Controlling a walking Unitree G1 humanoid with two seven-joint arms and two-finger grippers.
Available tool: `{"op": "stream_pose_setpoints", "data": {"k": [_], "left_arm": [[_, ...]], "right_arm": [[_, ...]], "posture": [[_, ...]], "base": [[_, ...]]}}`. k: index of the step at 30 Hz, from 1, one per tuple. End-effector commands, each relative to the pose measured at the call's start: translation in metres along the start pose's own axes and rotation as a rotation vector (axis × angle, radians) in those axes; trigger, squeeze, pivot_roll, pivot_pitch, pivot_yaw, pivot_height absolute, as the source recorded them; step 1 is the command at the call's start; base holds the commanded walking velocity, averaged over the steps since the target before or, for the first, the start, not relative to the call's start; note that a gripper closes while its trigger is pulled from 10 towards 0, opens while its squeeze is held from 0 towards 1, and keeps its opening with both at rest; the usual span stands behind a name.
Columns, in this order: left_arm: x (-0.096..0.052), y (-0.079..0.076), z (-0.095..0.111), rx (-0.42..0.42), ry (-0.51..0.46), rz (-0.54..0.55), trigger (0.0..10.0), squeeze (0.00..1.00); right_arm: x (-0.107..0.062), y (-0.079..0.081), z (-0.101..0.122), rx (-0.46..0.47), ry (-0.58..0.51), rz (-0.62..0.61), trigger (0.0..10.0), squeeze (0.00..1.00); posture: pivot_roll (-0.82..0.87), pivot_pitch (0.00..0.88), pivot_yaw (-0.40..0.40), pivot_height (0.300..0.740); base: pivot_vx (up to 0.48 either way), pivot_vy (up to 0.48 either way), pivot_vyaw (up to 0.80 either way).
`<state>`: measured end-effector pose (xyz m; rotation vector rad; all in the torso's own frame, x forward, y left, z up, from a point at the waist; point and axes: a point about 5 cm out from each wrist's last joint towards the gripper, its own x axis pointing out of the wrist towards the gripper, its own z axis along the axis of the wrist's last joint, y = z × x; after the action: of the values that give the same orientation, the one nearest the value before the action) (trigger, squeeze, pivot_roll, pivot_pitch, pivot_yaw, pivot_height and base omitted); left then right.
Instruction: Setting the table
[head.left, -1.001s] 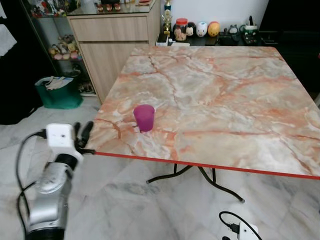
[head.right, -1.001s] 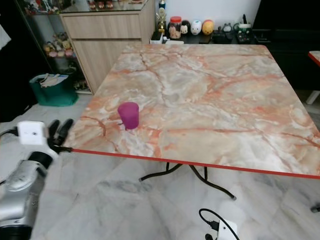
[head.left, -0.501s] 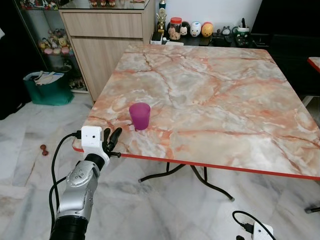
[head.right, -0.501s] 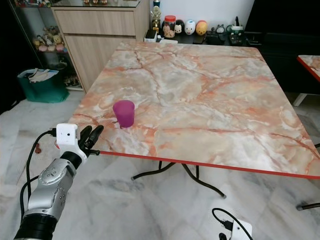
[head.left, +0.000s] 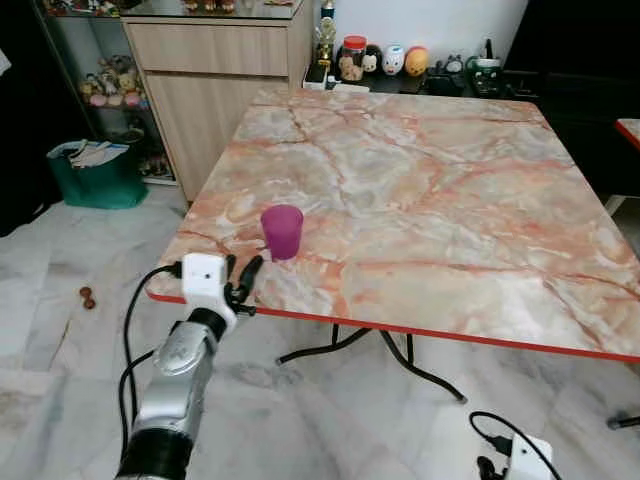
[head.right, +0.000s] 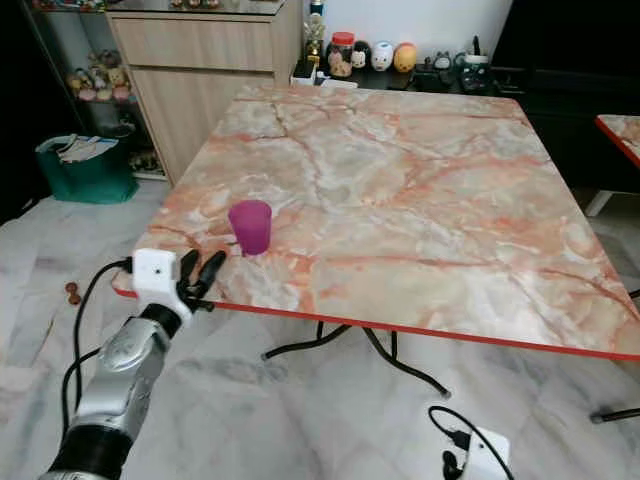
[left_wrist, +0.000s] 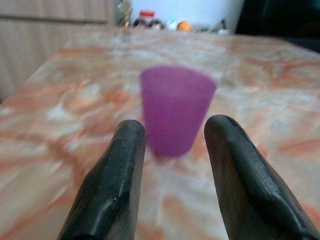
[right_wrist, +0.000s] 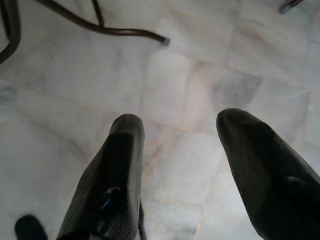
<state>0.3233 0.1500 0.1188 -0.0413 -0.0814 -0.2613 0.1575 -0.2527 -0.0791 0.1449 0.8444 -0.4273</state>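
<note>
A purple plastic cup (head.left: 282, 231) stands upright near the front left corner of the marble table (head.left: 430, 190). My left gripper (head.left: 243, 280) is open over the table's front edge, a short way in front of the cup and not touching it. In the left wrist view the cup (left_wrist: 176, 116) stands just beyond the two black fingers (left_wrist: 112, 185), in line with the gap between them. My right gripper (right_wrist: 175, 170) hangs open above the tiled floor (right_wrist: 165, 75), with nothing between its fingers.
A wooden cabinet (head.left: 220, 80) and a green basket (head.left: 95, 175) stand at the back left. Jars and small figurines (head.left: 385, 58) line a low shelf behind the table. The table's metal legs (head.left: 400, 355) reach the floor below. Another table's corner (head.right: 620, 125) shows at the right.
The camera has shifted as I moved in. My left gripper has come down and to the right from the table's corner to its front edge, closer to the cup.
</note>
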Motion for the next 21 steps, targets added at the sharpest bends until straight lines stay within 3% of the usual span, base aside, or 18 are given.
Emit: {"op": "stream_pose_setpoints", "data": {"k": [1, 3, 9, 13, 17, 18, 19, 21], "left_arm": [[0.003, -0.003, 0.0, 0.008, 0.0, -0.021, 10.0, 1.0], [0.009, -0.007, 0.002, -0.002, -0.015, -0.023, 10.0, 1.0], [0.011, -0.012, 0.002, 0.012, -0.029, -0.036, 10.0, 1.0], [0.011, 0.002, 0.014, -0.006, -0.09, 0.047, 10.0, 1.0], [0.014, 0.003, 0.021, -0.014, -0.122, 0.069, 10.0, 1.0], [0.019, 0.003, 0.025, 0.016, -0.138, 0.084, 10.0, 0.32], [0.02, 0.004, 0.028, 0.027, -0.149, 0.1, 10.0, 0.0], [0.018, 0.005, 0.029, 0.033, -0.152, 0.107, 10.0, 0.0]], "right_arm": [[0.0, -0.003, 0.001, 0.017, 0.0, -0.015, 10.0, 0.0], [0.003, -0.013, 0.016, 0.029, -0.041, -0.039, 10.0, 0.0], [0.004, -0.023, 0.024, 0.037, -0.062, -0.058, 10.0, 0.0], [0.002, -0.031, 0.018, 0.016, -0.031, -0.074, 10.0, 0.0], [0.001, -0.036, 0.019, 0.037, -0.031, -0.096, 10.0, 0.0], [0.005, -0.027, 0.027, 0.044, -0.039, -0.079, 10.0, 0.0], [0.009, -0.009, 0.036, 0.02, -0.041, -0.05, 10.0, 0.0], [0.01, 0.0, 0.04, 0.016, -0.04, -0.042, 10.0, 0.0]], "posture": [[0.09, 0.0, -0.055, 0.74], [0.04, 0.0, -0.056, 0.74], [0.04, 0.0, -0.071, 0.74], [0.04, 0.0, -0.051, 0.74], [0.04, 0.0, -0.064, 0.74], [0.07, 0.0, -0.099, 0.74], [0.1, 0.0, -0.115, 0.74], [0.11, 0.0, -0.12, 0.74]], "base": [[0.0, 0.0, 0.0], [0.0, 0.0, 0.0], [0.0, 0.0, 0.0], [0.0, 0.0, 0.0], [0.0, 0.0, 0.0], [0.0, 0.0, 0.0], [0.0, 0.0, 0.0], [0.0, 0.0, 0.0]]}}
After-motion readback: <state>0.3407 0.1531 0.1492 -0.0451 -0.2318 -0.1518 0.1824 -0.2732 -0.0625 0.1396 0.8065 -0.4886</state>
